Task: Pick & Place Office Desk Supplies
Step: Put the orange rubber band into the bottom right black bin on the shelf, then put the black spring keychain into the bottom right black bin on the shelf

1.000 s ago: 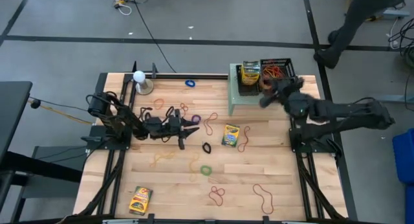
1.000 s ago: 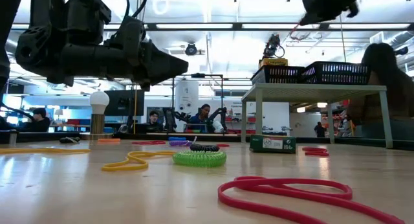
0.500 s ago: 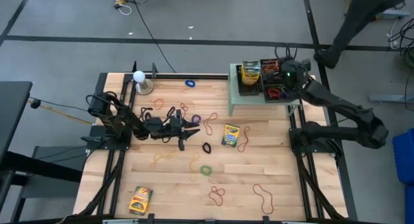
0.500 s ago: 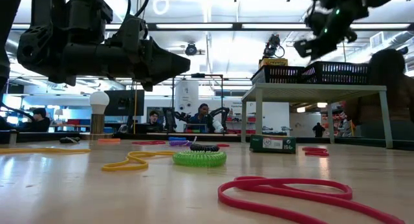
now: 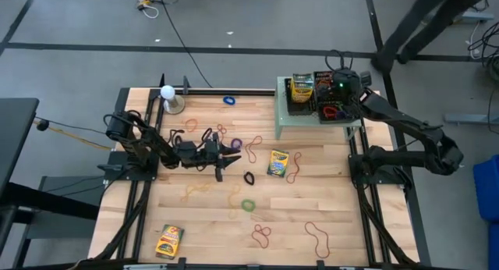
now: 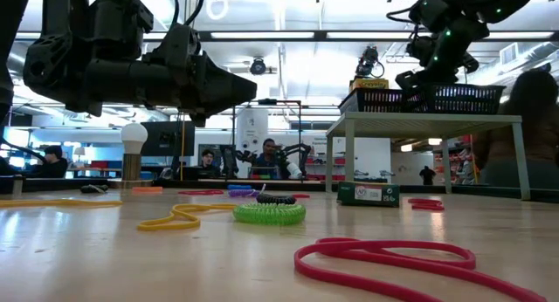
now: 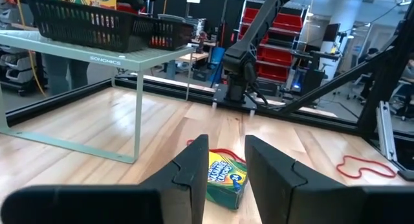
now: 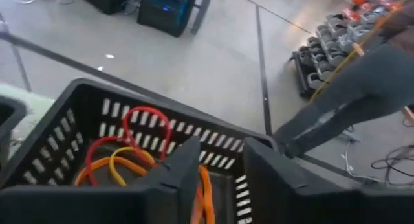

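1. Rubber bands [image 5: 253, 150]: thin loops in red, orange, purple, green and black, lying loose on the wooden table [image 5: 343, 223]. Judged very light, limp and stretchy; each lies flat, so a take would have to come from straight above, nipping 1 strand where a loop bulges clear of its neighbours.
2. Green coiled band [image 6: 269, 213]: thicker, stands proud of the table; likely the easiest of the loops to nip across its rim.
3. Crayon box, centre [image 5: 278, 162]: small yellow-green carton lying flat just beside a red loop. Judged light, stiff, with smooth printed card that may slip; best taken across its 2 long edges, firmly but without crushing.
4. Crayon box, front left [image 5: 169, 239]: same kind, well apart from the rest, flat.
5. Crayon box, stored [image 5: 302, 87]: standing in the left basket on the raised shelf [image 5: 284, 122].
6. Right basket [image 8: 77, 130]: black mesh, already holding red and orange loops.
7. Right pincer [image 8: 217, 166]: above the right basket, fingers spread apart, nothing seen between them.
8. Left pincer [image 7: 226, 162]: well above the table left of centre, fingers apart and empty, pointing toward the centre crayon box.
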